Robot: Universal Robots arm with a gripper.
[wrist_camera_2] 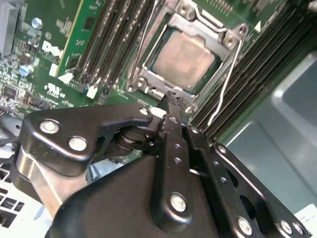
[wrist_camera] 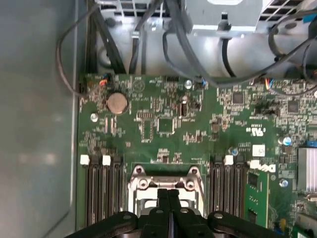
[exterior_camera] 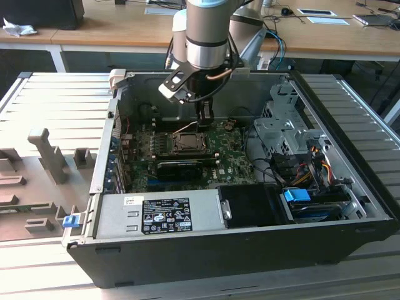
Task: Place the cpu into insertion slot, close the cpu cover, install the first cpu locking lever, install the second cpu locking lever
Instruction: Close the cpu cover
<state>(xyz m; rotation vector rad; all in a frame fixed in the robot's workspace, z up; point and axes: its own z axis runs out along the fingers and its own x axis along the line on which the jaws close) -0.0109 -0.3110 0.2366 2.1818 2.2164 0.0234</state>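
The cpu [wrist_camera_2: 185, 57] lies flat in the insertion slot [exterior_camera: 186, 141] on the green motherboard, pale metal face up. The cpu cover [wrist_camera_2: 200, 26] lies down around it, its cutout framing the chip; its edge also shows in the first wrist view [wrist_camera: 143, 184]. One thin wire locking lever [wrist_camera_2: 227, 82] runs along one side of the socket and a second lever [wrist_camera_2: 142, 42] along the opposite side; I cannot tell if either is latched. My gripper [wrist_camera_2: 174, 97] [wrist_camera: 168, 194] [exterior_camera: 205, 119] hangs just over the socket's edge, its fingers pressed together with nothing seen between them.
Black memory slots [wrist_camera: 101, 193] flank the socket on both sides. A long black card [exterior_camera: 178, 167] and the grey power-supply box [exterior_camera: 156, 212] sit nearer the case front. A drive cage [exterior_camera: 284, 125], cable bundles [wrist_camera: 183, 34] and the case wall [wrist_camera: 34, 124] hem in the board.
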